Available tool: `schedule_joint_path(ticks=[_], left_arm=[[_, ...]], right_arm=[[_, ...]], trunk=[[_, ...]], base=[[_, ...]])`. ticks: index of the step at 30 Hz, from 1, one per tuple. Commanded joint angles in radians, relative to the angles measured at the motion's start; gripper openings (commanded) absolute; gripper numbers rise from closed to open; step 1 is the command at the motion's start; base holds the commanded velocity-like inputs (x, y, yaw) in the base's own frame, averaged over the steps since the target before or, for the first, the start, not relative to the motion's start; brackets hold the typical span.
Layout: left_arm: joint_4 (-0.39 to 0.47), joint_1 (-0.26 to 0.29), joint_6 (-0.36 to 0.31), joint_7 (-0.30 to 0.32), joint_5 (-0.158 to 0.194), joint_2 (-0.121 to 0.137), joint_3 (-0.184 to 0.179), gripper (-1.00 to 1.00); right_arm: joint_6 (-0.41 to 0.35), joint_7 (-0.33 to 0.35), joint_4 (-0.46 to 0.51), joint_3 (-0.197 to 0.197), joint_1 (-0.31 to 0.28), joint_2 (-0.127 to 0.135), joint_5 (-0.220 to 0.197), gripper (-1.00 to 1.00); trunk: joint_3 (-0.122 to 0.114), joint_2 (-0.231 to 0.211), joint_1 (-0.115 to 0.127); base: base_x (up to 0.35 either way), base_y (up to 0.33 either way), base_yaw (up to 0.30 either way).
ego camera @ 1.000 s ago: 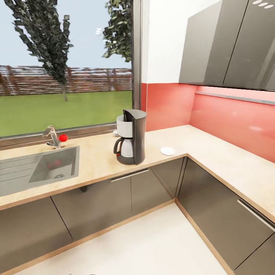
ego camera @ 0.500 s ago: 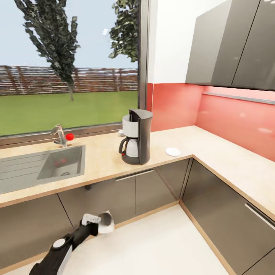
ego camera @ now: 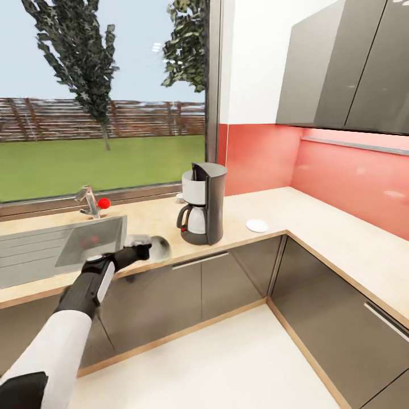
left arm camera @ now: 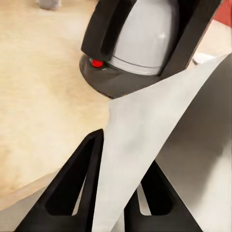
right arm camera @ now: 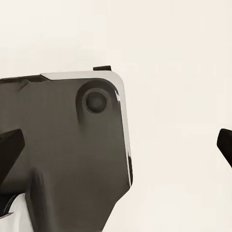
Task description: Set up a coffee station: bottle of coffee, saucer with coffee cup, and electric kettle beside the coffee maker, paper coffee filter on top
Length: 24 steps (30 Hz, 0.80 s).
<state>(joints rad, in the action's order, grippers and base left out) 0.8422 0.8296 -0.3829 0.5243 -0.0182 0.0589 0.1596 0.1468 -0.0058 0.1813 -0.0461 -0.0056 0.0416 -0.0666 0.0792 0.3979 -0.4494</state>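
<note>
1. Raised since half a second ago, the left pincer (ego camera: 149,249) is now seen at lower left of centre in the head view, level with the desk (ego camera: 318,224) edge; then it hung low before the cabinets.
2. It is pressed together on the paper coffee filter (left arm camera: 145,145), a white sheet pinched between the dark fingers (left arm camera: 77,183) in the left wrist view.
3. The right pincer's fingertips (right arm camera: 9,145) show well apart at the edges of the right wrist view, spread with nothing between.
4. The coffee maker (ego camera: 203,211) stands at mid-frame, just beyond the filter; the saucer (ego camera: 257,225) lies to its right, bare.
5. The filter step is judged in hand: a lift above the open basket (ego camera: 193,190), then a release onto it, is called for.
6. The carafe (ego camera: 193,220) sits in the machine; its contents cannot be told. The sink (ego camera: 34,253) lies at left.
</note>
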Motion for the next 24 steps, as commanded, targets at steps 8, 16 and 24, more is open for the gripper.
schedule_joint_path(ticks=[8, 16, 24], left_arm=[[0.004, 0.265, -0.267, 0.009, -0.009, 0.031, -0.001, -1.00], [-0.193, 0.602, -0.487, 0.119, -0.015, 0.130, -0.007, -1.00], [-0.440, 0.830, -0.589, 0.266, -0.028, 0.203, -0.170, -1.00]], right_arm=[[0.004, 0.001, 0.001, -0.002, -0.001, -0.003, -0.006, 1.00], [0.004, 0.004, 0.004, -0.002, -0.001, -0.006, -0.006, 1.00], [0.004, 0.009, 0.004, -0.002, -0.001, -0.008, -0.006, 1.00]], trunk=[[0.003, 0.002, -0.001], [0.003, 0.002, -0.001], [0.003, 0.002, -0.001]], base=[[0.000, 0.000, 0.000], [0.000, 0.000, 0.000], [0.000, 0.000, 0.000]])
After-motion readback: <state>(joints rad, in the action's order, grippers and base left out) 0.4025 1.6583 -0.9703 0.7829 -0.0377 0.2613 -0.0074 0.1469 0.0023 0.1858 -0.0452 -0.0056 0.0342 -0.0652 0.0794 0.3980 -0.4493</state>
